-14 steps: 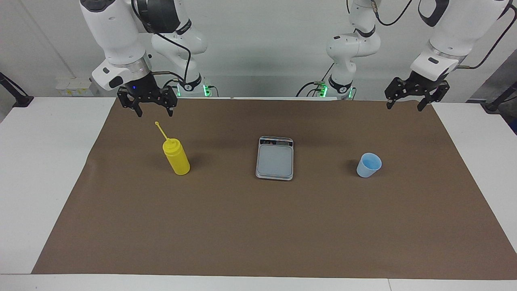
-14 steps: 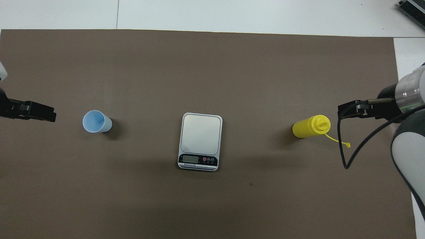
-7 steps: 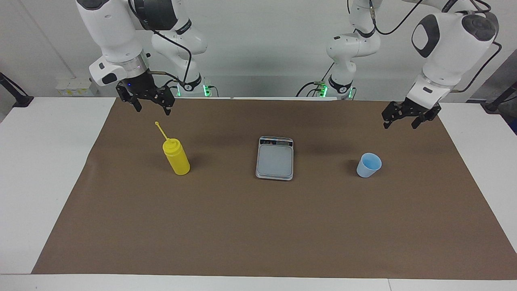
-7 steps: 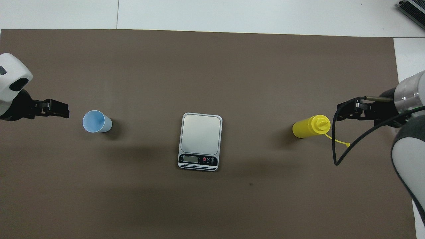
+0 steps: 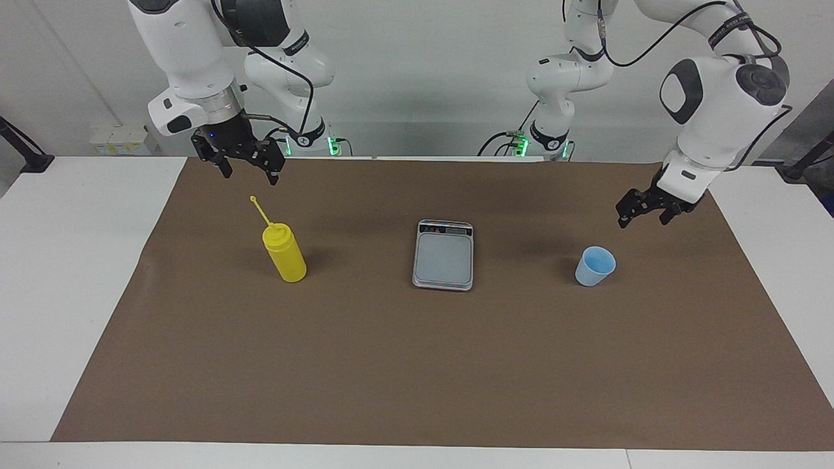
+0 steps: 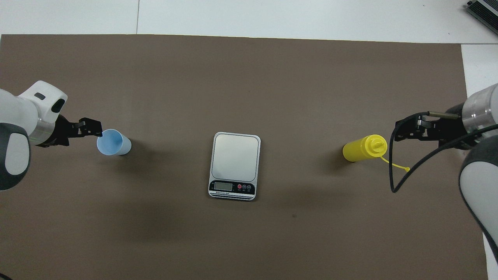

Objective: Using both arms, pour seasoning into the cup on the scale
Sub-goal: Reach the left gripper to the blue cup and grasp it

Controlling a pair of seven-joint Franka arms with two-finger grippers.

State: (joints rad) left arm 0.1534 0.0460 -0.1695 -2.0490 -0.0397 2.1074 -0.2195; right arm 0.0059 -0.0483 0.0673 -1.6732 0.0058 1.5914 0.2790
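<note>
The yellow seasoning bottle (image 5: 285, 255) stands upright on the mat toward the right arm's end, its cap strap (image 5: 259, 210) sticking up; it also shows in the overhead view (image 6: 360, 149). The silver-grey scale (image 5: 444, 257) (image 6: 235, 163) lies mid-mat with a bare plate. The light-blue cup (image 5: 594, 267) (image 6: 113, 142) stands upright toward the left arm's end. My left gripper (image 5: 642, 221) (image 6: 93, 132) is open and empty, raised over the mat just beside the cup, not touching it. My right gripper (image 5: 251, 177) (image 6: 404, 132) is open and empty, raised over the mat beside the bottle.
A brown mat (image 5: 417, 365) covers most of the white table (image 5: 65, 260). A dark device (image 6: 484, 13) sits at the table's corner farthest from the robots, toward the right arm's end.
My left gripper has come down and moved in toward the cup. My right gripper has shifted only slightly near the bottle. Bottle, scale and cup have not moved.
</note>
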